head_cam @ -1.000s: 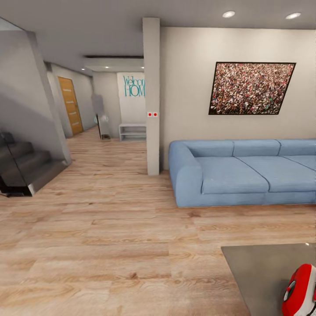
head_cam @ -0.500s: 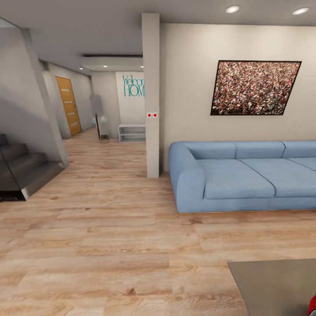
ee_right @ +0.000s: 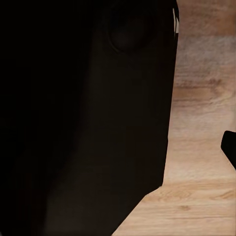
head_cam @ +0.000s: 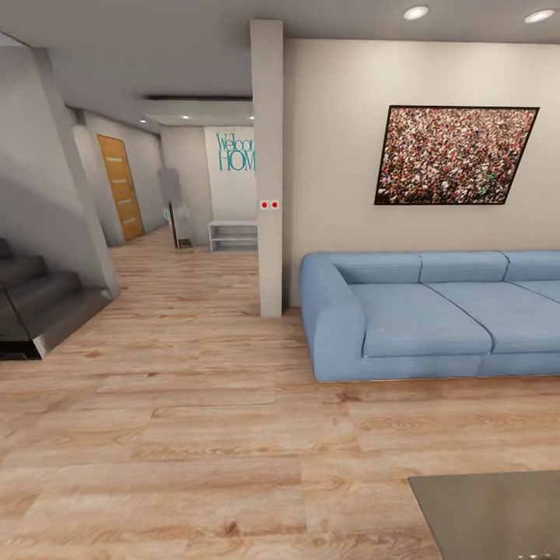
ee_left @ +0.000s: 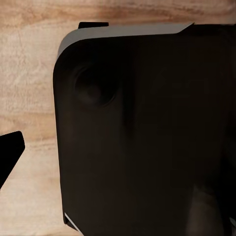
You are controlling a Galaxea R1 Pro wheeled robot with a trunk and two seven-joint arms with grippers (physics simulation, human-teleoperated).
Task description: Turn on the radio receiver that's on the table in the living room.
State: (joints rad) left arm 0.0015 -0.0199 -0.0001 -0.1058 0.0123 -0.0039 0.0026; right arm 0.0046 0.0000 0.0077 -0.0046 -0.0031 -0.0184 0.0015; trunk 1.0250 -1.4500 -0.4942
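A corner of the low table (head_cam: 498, 513) with its glossy grey-brown top reaches into the head view at the bottom right. The red radio receiver is out of view. In the left wrist view a dark robot body (ee_left: 147, 132) hangs close over the wood floor, and a black fingertip (ee_left: 10, 157) pokes in at the picture's edge. The right wrist view has the same dark body (ee_right: 83, 118) and a black fingertip (ee_right: 230, 147) at its edge. Neither view lets me see how the jaws stand.
A blue sofa (head_cam: 420, 319) stands against the far wall under a framed picture (head_cam: 455, 155). A grey pillar (head_cam: 269, 171) rises left of it. Dark stairs (head_cam: 39, 303) sit at the left. A hallway with an orange door (head_cam: 120, 187) and a white shelf (head_cam: 233, 233) runs behind. Wood floor (head_cam: 194, 435) spreads between.
The head camera has moved forward, so the picture spread outward from the middle. The red radio at the bottom right edge has dropped out of the frame, and less of the table shows.
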